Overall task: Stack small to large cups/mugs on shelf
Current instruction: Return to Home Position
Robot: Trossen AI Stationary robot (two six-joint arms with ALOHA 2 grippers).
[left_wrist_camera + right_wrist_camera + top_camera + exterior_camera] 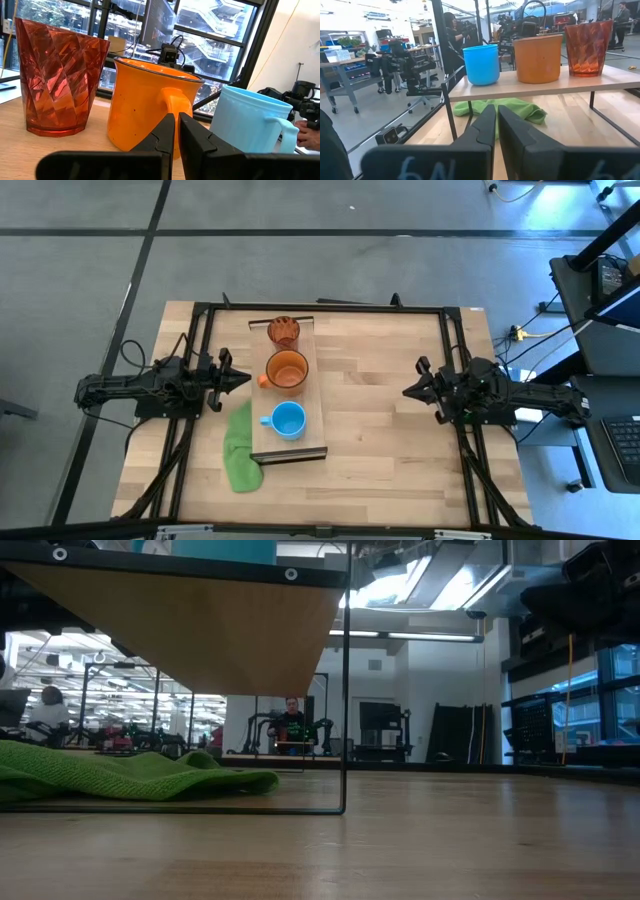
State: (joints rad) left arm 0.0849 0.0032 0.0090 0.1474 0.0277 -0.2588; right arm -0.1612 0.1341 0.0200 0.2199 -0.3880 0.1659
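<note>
**Shelf** (312, 405): long light-wood plank on a dark frame. It stands on the table (400, 460), left of ctr, w/ its long axis running from the far edge to the near edge. All three vessels are on it, upright, in a single row, side by side and not nested.

- Red tumbler (284, 331): at the far end. Faceted and translucent.
- Orange mug (287, 369): mid-shelf, just beside the tumbler. Handle faces the L arm.
- Blue mug (288, 420): at the near end, apart from the orange mug by a small gap. Handle also faces L.

**Green cloth** (240, 448): lies crumpled on the table along the shelf's L long edge, near end. The low and R wrist views show part of it lying under the plank.

**L claw** (240, 379): over the L part of the table, near the shelf's L long edge. It is level w/ the orange mug and points at it. Fingers are pressed together w/ only a thin slit btwn them, and grip nothing.

**R claw** (408, 391): over the R part of the table, well apart from the shelf, pointing toward it. Fingers are pressed together and grip nothing.

**Bkgd:** in the low view a person (291, 720) is in the room beyond the table, far off.
</note>
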